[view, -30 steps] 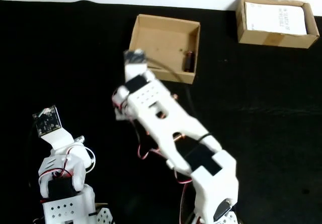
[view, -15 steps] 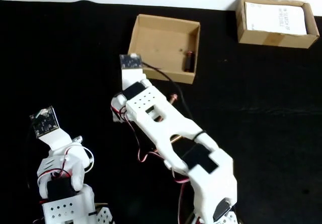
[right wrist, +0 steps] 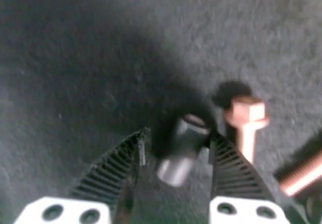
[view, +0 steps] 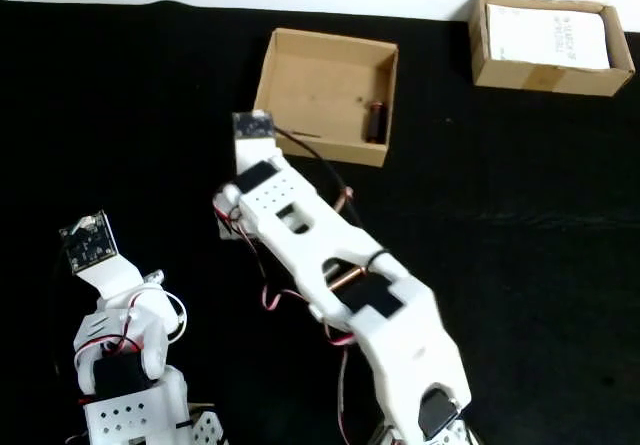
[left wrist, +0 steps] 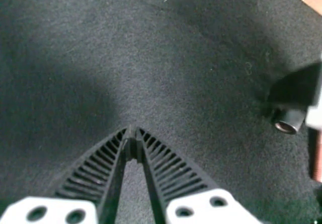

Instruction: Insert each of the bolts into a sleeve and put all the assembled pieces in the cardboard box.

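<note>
Black cloth-covered table [view: 520, 265] bearing two white arms. The right arm [view: 330, 265] stretches diagonally from the near edge to mid-table, its wrist pitched down just short of the open brown cardboard box [view: 310, 85] at the far edge. The left arm [view: 125, 335] is folded upright at the near left corner. Right gripper [right wrist: 178, 136]: jaws apart, straddling a dark cylindrical sleeve [right wrist: 182, 151] on the cloth. Left gripper [left wrist: 132, 131]: jaws together, empty. A copper hex-head bolt [right wrist: 246, 121] lies just beside the sleeve.
</note>
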You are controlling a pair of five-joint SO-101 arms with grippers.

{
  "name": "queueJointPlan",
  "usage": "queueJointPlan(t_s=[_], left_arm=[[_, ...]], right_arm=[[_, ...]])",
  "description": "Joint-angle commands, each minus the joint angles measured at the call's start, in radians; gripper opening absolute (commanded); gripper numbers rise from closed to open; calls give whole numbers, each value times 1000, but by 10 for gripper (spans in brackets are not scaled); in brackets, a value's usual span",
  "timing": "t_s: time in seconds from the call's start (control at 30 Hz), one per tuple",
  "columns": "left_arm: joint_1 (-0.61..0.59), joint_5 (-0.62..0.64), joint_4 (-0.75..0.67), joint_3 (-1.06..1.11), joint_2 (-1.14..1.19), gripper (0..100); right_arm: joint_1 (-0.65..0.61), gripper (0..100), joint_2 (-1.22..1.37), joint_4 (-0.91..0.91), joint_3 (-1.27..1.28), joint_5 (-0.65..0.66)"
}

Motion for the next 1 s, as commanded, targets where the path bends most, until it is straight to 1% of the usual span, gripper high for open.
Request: queueJointPlan(t_s=[0.0, 0.03, 0.07, 0.1, 0.27, 0.47, 0.53, 0.6, 0.67, 0.73, 0.8, 0.87, 0.97], left_arm=[[-10, -8, 3, 13, -10, 10], [-10, -8, 3, 13, -10, 10], [-10, -8, 3, 13, -10, 10], [-8, -8, 0, 13, -10, 10], [12, -8, -3, 13, -10, 10], [18, 2, -5, 12, -10, 10], [18, 43, -6, 5, -10, 11], [28, 61, -3, -7, -4, 34], [51, 64, 3, -15, -2, 89], [79, 64, 3, -19, -2, 136], [108, 64, 3, -22, -2, 146], [150, 64, 3, -42, -2, 139], [214, 64, 5, -113, -1, 140]], right_arm=[[10, 82, 61, 31, -125, -3], [10, 27, 77, 51, -153, -3], [10, 0, 93, 74, -179, -5], [10, 16, 102, 105, -203, -8], [19, 7, 107, 259, -340, -3], [70, 7, 61, 472, -624, 0], [90, 7, 35, 544, -722, 0], [108, 7, 7, 624, -823, 2], [124, 7, -30, 665, -900, 14], [150, 7, -105, 664, -909, 52], [165, 7, -203, 664, -868, 69], [163, 7, -311, 664, -760, 69], [143, 7, -509, 664, -516, 69]])
